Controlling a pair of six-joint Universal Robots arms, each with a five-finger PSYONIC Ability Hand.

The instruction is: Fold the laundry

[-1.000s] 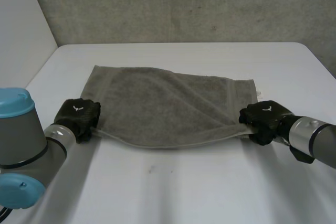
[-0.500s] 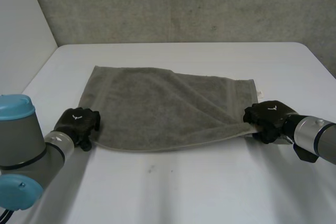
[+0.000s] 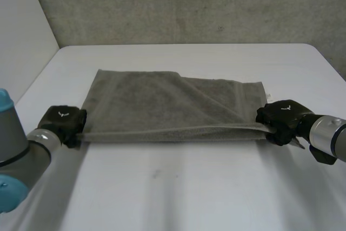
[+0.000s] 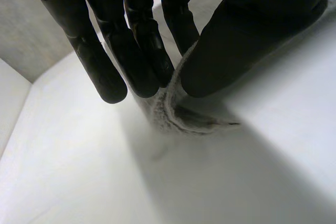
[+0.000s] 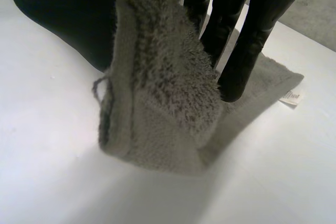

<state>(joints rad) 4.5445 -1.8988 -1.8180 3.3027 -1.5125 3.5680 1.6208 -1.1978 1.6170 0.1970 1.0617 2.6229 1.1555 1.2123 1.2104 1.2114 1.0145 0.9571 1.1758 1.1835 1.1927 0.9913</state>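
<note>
both hands pinched the grey towel [image 3: 162, 101]: the left hand [image 3: 62, 124] held its near left corner between thumb and fingers, the right hand [image 3: 281, 120] its near right corner. that near edge hung taut just above the white table [image 3: 189, 193]; the far edge lay flat. the fold seemed only begun: carrying near edge to far edge remained.

White table [image 3: 178, 198] with rounded far corners, before a rough grey wall [image 3: 189, 4]

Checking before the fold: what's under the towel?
Bare table shows beneath the near edge, pinched up by the left hand and right hand. The towel covers whatever lies under the rest.
</note>
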